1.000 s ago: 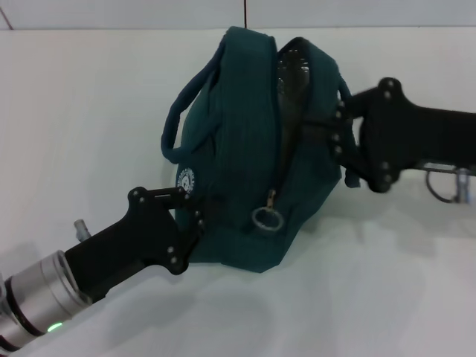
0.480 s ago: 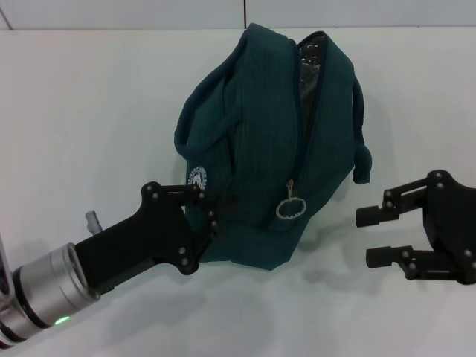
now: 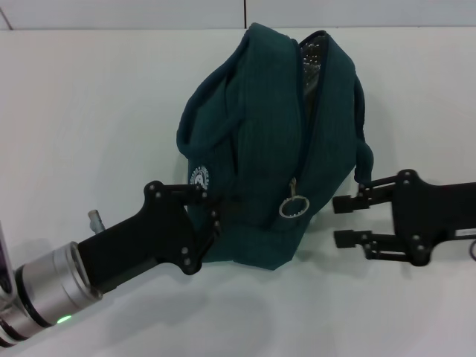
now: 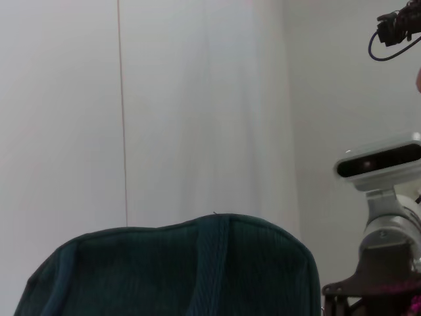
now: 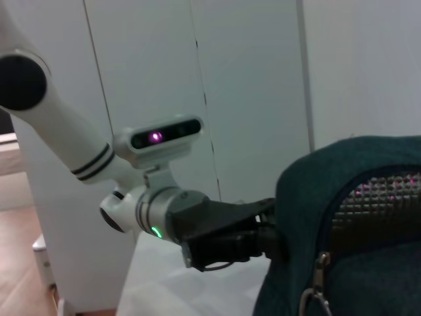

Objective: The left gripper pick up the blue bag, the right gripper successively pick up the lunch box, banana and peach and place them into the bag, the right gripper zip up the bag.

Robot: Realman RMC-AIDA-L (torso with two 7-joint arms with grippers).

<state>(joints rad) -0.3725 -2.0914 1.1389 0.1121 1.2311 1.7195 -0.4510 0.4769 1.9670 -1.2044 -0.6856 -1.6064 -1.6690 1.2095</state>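
Left gripper (image 3: 208,216) pinches the blue bag (image 3: 260,141) at its near-left side, holding it up off the table (image 3: 89,97). Right gripper (image 3: 343,220), fingers spread, sits just right of the ring pull (image 3: 293,207). Soft, bulging fabric likely sags; best grip: that stiff ring. Zipper gapes at far end.

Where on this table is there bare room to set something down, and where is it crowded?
Bare table spreads on the robot's left of the blue bag, and a strip lies beyond the right gripper. It is crowded in the middle: the left gripper clamps the bag, and the open right gripper sits beside the zipper pull.
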